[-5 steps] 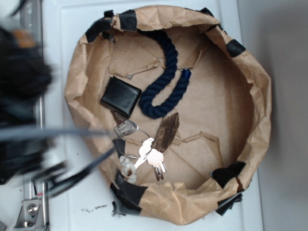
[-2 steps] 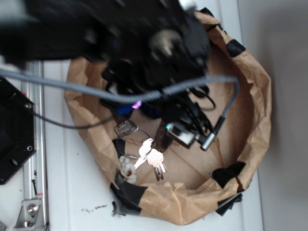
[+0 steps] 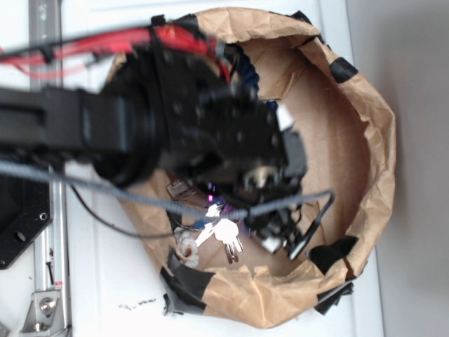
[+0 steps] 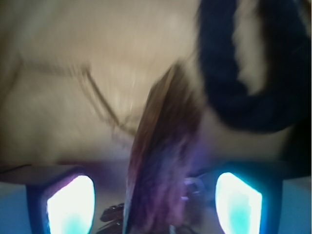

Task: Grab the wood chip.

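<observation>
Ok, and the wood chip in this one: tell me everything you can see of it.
The wood chip shows only in the blurred wrist view; the arm hides it in the exterior view. It is a long, flat, dark brown sliver with rough grain, narrowing to a point at its far end, tinted purple by the gripper's light. It lies on the brown paper, running away from the camera between the two glowing fingers, beside the dark blue rope. The fingers do not touch it.

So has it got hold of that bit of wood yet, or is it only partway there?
Partway. The gripper is already down in the paper-lined basket, and the wood chip lies between its two glowing fingers. The fingers stand apart, either side of the chip, not touching it. It has yet to close on the chip and lift it.
</observation>
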### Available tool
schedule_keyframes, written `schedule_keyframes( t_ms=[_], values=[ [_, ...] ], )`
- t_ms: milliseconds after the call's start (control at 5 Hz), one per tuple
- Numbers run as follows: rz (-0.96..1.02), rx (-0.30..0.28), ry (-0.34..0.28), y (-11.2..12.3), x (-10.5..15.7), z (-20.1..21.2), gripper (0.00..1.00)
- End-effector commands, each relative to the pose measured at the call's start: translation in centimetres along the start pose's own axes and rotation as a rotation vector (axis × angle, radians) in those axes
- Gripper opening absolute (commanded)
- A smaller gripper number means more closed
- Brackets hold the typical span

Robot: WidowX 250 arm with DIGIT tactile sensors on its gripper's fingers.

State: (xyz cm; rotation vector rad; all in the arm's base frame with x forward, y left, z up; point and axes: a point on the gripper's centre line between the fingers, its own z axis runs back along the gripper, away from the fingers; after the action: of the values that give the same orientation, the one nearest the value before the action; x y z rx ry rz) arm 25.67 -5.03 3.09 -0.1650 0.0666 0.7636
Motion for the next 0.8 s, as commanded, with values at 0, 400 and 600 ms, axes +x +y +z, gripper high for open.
schedule_keyframes(
  t_ms=[0, 400, 600],
  values=[
    [-0.067, 0.061, -0.003, -0.6, -1.8, -2.0, 0.0],
    [-0.225, -0.092, 0.19, -1.3, -2.4, 0.3, 0.0],
    [-0.299, -0.232, 0.154, -1.9, -1.5, 5.2, 0.0]
  ],
)
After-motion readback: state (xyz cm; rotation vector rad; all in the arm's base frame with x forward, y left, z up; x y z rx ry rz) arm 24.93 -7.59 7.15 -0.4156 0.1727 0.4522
